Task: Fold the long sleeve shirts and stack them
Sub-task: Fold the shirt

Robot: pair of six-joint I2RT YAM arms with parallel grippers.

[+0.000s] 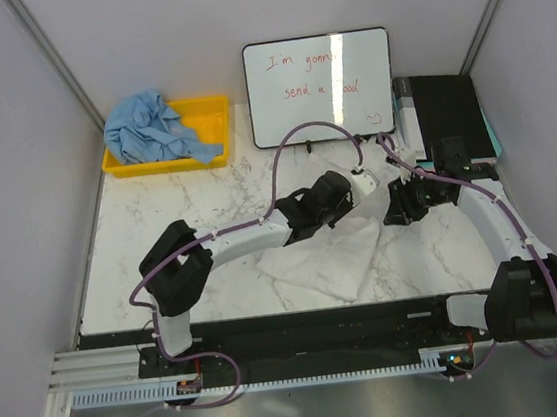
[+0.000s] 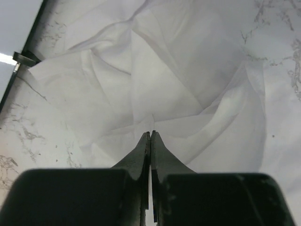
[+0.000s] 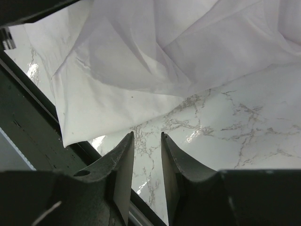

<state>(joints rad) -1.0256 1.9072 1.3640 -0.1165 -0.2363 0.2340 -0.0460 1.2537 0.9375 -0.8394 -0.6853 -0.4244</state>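
Note:
The white long sleeve shirt (image 1: 329,258) lies wrinkled and partly spread on the marble table, with folds filling the left wrist view (image 2: 155,70). My left gripper (image 1: 355,192) hangs over the shirt's far part; its jaws (image 2: 151,133) are shut, pinching a raised fold of the white cloth. My right gripper (image 1: 399,205) is just to the right of it, open a little and empty (image 3: 147,135) above bare marble beside the shirt's edge (image 3: 108,94). The light blue shirt (image 1: 154,127) lies bunched in the yellow bin (image 1: 210,116) at the back left.
A whiteboard (image 1: 320,88) with red writing stands at the back centre. A black box (image 1: 449,114) sits at the back right. Grey walls close in both sides. A dark rail (image 3: 33,136) runs along the table's edge near my right gripper.

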